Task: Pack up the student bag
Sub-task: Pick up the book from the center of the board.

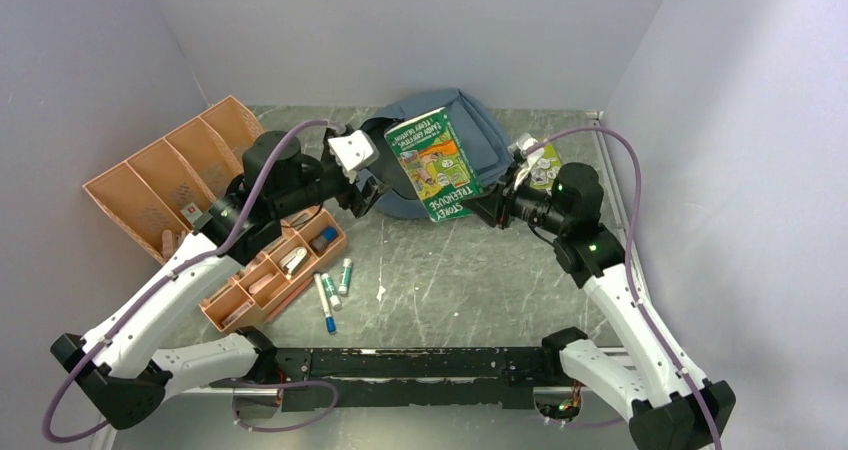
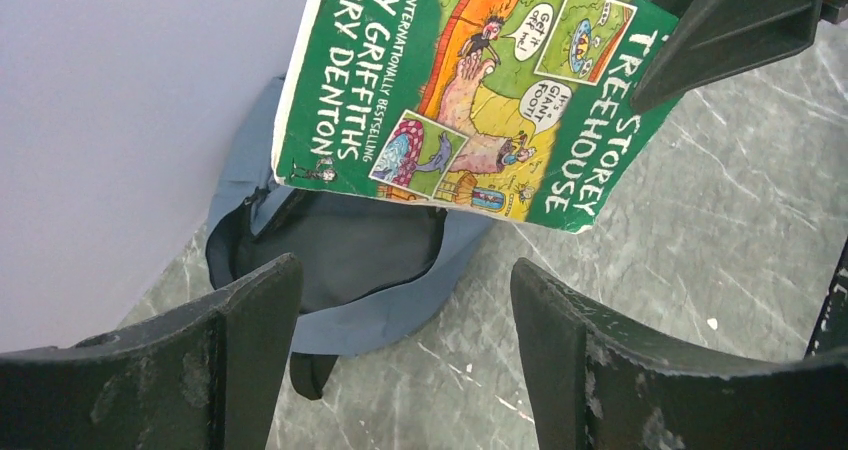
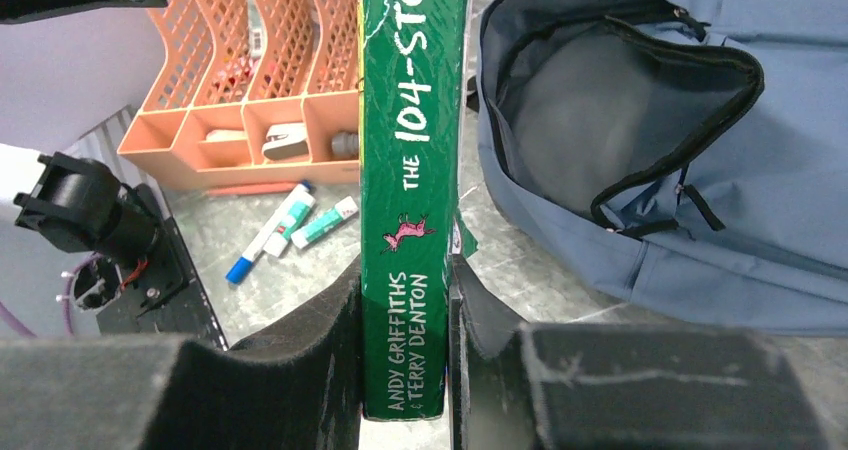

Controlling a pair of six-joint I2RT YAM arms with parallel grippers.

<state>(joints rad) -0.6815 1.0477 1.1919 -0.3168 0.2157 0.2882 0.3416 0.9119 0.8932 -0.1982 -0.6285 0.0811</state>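
Partly behind green book (image 1: 435, 162), student bag (image 1: 492, 138).

Overhead camera looks down from behind — both close wrist views share the student bag (image 3: 740, 250).

bag (image 2: 385, 318) mouth open; book (image 2: 450, 90) hangs over it, l tool (image 2: 405, 268) beside.

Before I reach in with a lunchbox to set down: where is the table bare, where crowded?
Bare: the table stretch between the markers and the right arm, in front of the student bag. Crowded: the left, with the orange rack, compartment tray and markers, and the back middle, where the book hangs over the bag.
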